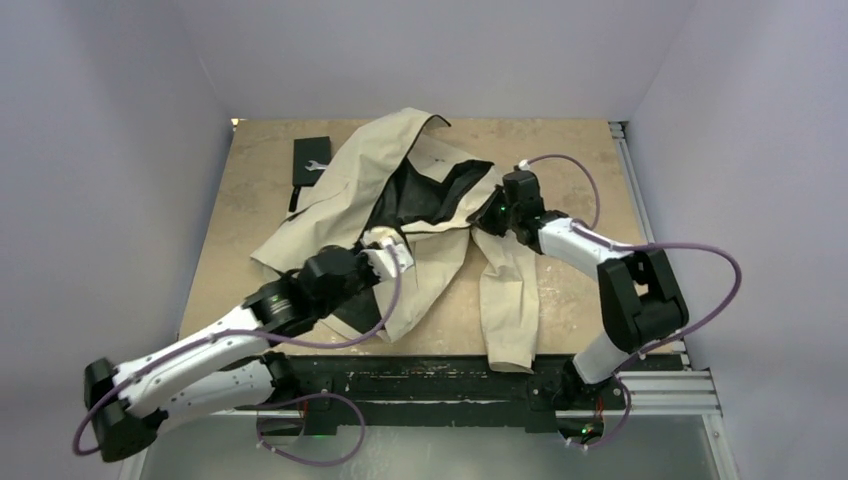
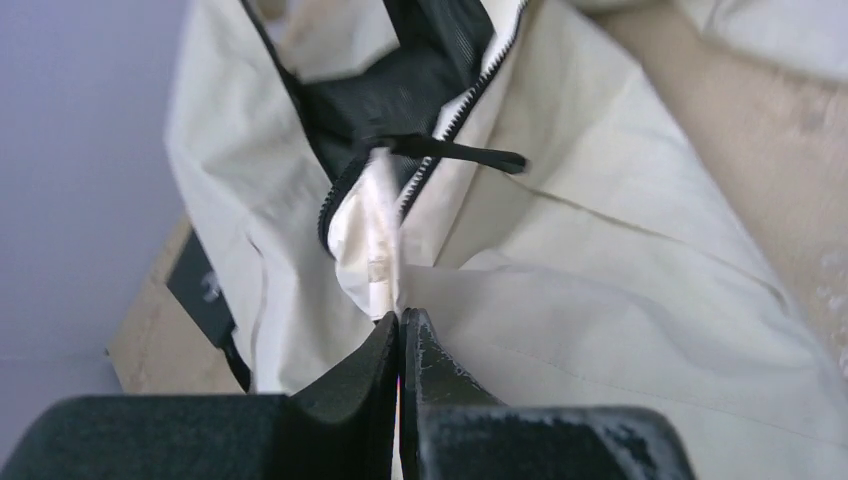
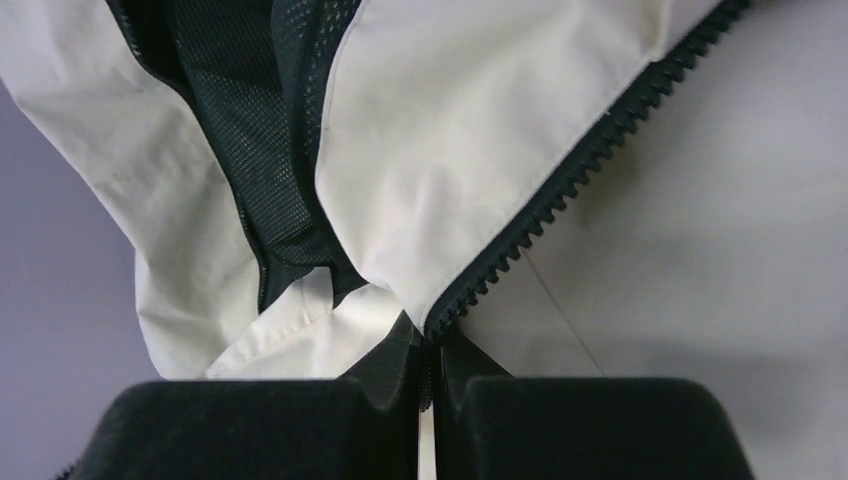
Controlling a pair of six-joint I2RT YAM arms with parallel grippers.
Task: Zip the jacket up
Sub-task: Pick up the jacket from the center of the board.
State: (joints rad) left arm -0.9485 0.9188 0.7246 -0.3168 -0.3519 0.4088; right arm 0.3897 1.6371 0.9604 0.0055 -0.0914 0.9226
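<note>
From above, the jacket [image 1: 345,195] lies spread over the middle of the table [image 1: 570,145], open down the front so its black inside shows. One sleeve hangs toward the near edge. A black flat thing [image 1: 313,160] sits at the far left, partly under the cloth. The left gripper [image 1: 395,250] is well above the table at the near part of the open front, and the right gripper [image 1: 490,215] is at the right side of the opening. In the left wrist view, the left fingers are pressed tight together, with a fold of pale cloth pinched between them. It is just below the spot where the two rows of zipper teeth [image 2: 470,95] meet. A black pull strap [image 2: 470,153] sticks out a little farther up. In the right wrist view, the right fingers are also squeezed together. They are clamped on the jacket's edge, right where a row of teeth runs into them, with the black mesh lining [image 3: 230,120] to the left. I think the step in hand is getting hold of the two front edges. The zip looks hardly started. Next, I think, the arms need to pull the cloth flat and straight. Then one of them has to let go, catch the pull strap and slide it along the teeth.
</note>
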